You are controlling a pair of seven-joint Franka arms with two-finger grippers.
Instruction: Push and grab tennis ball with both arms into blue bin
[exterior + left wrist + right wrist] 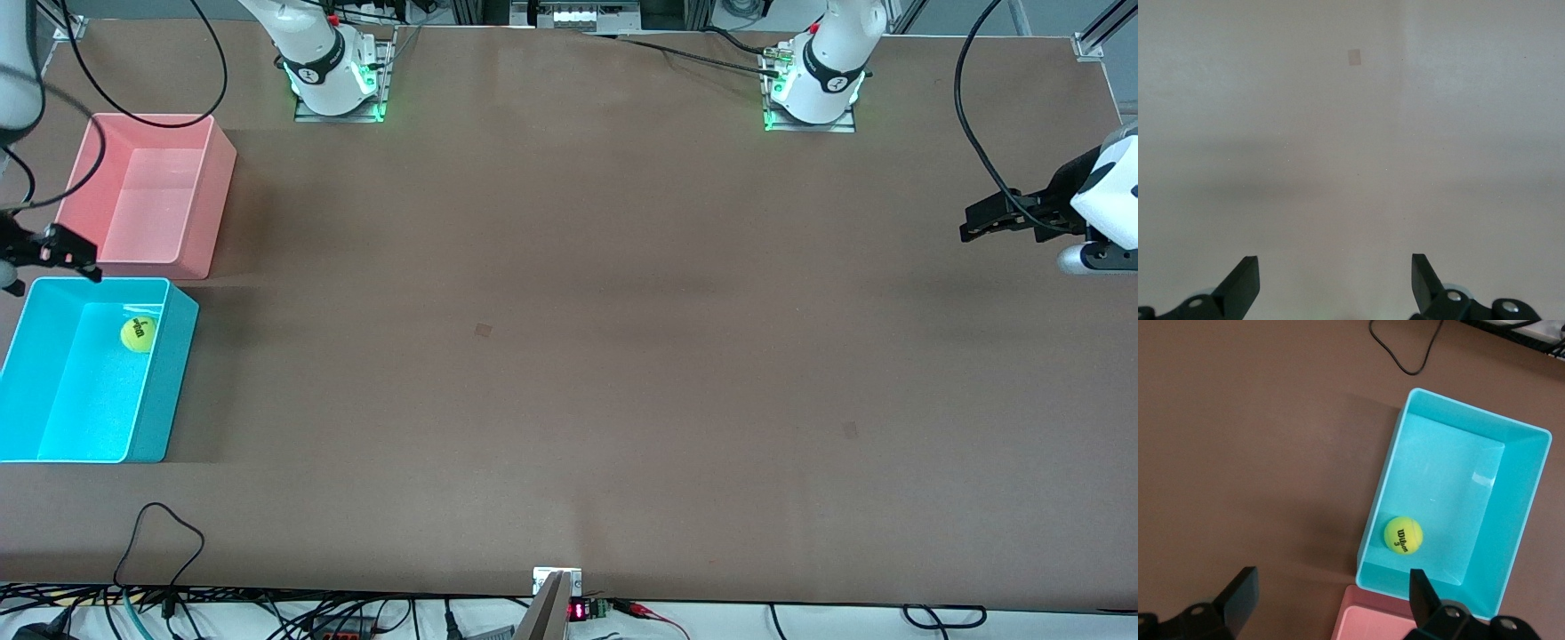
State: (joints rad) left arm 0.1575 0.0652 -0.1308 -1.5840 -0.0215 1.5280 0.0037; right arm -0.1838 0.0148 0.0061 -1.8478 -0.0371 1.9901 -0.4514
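The tennis ball [138,334] lies inside the blue bin [80,391], in the corner nearest the pink bin. In the right wrist view the ball [1403,535] rests on the blue bin's floor [1451,480]. My right gripper [67,253] is open and empty, up in the air over the gap between the pink bin and the blue bin's rim; its fingers [1241,595] stand wide apart around its midpoint [1331,597]. My left gripper [987,220] is open and empty over bare table at the left arm's end, where it waits; in the left wrist view [1335,280] only table shows under it.
The pink bin [151,204] stands empty beside the blue bin, farther from the front camera, and also shows in the right wrist view [1371,623]. A black cable loop [164,533] lies on the table near the front edge. Black cables hang over the pink bin.
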